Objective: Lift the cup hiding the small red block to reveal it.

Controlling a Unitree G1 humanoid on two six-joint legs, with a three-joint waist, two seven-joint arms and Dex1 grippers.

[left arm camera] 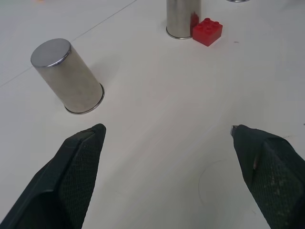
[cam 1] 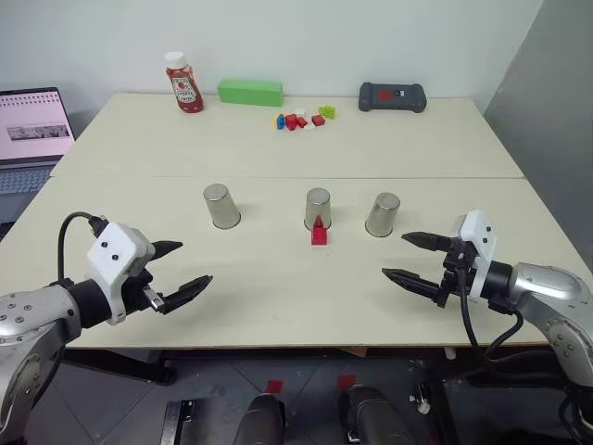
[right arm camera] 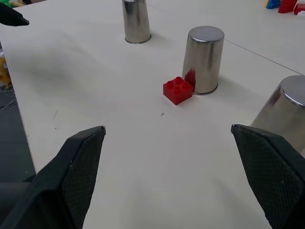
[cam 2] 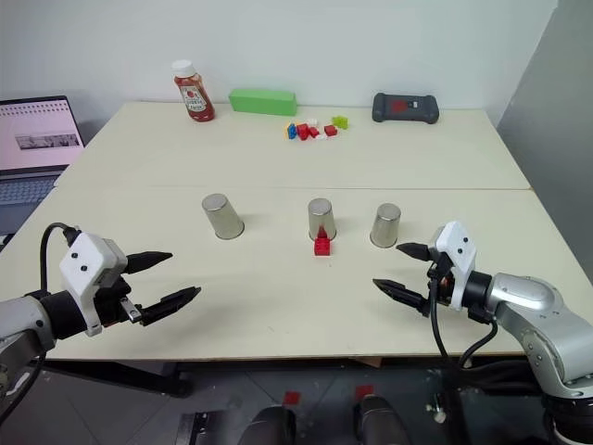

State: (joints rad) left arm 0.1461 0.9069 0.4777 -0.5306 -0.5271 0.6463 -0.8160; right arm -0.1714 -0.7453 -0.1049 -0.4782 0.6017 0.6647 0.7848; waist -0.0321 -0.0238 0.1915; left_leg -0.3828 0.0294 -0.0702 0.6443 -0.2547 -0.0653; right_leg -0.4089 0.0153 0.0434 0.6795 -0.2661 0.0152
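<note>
The small red block (cam 1: 319, 233) is sitting exposed, touching the middle cup (cam 1: 317, 209) — both hands, left hand (cam 1: 176, 274) and right hand (cam 1: 413, 260), are hovering released, well short.

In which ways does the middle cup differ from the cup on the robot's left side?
The middle cup has the small red block standing against its near side; the left cup has nothing beside it. The middle cup stands closer to the right cup than the left cup does. Both are silvery metal, upside down on the table, and look alike.
</note>
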